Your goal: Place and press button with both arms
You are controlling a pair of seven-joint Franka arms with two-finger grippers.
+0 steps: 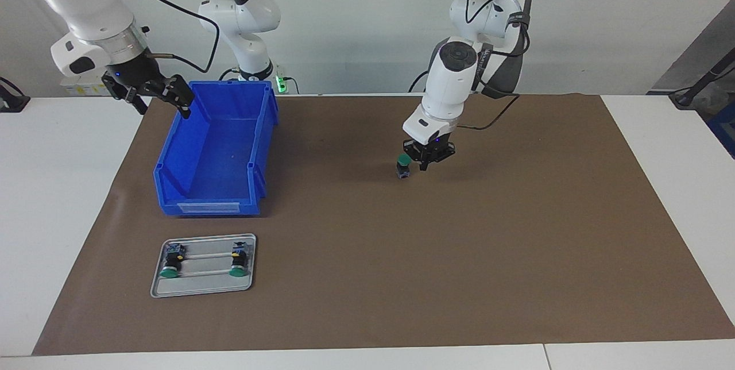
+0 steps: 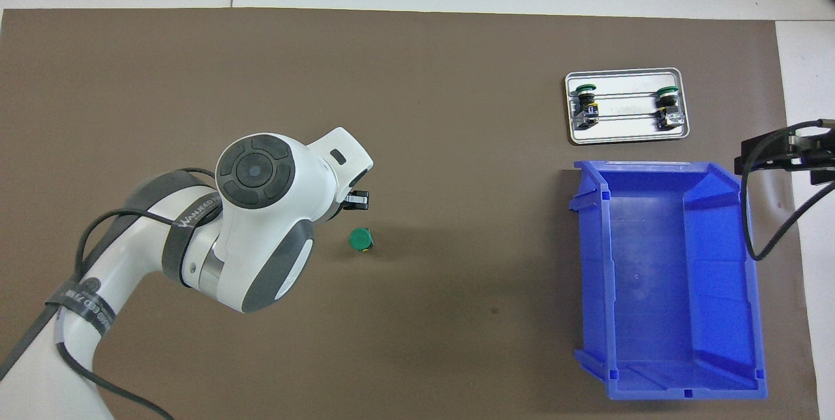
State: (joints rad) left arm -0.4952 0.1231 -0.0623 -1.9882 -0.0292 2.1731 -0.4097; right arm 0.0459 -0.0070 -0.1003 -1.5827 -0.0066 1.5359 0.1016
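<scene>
One button (image 1: 403,166) stands upright on the brown mat (image 1: 459,255), green cap up, and shows from above as a green disc (image 2: 361,239). My left gripper (image 1: 425,165) hangs low just beside it, toward the left arm's end, fingertips shut with nothing between them. From above, a small gap separates the gripper (image 2: 357,200) from the cap, and the wrist hides most of the gripper. My right gripper (image 1: 154,99) is open and empty, waiting in the air over the blue bin's corner (image 2: 783,152).
An open blue bin (image 1: 215,151) sits on the mat toward the right arm's end. Farther from the robots lies a grey metal tray (image 1: 204,286) with two more green-capped buttons (image 1: 170,261) (image 1: 238,259) lying on their sides.
</scene>
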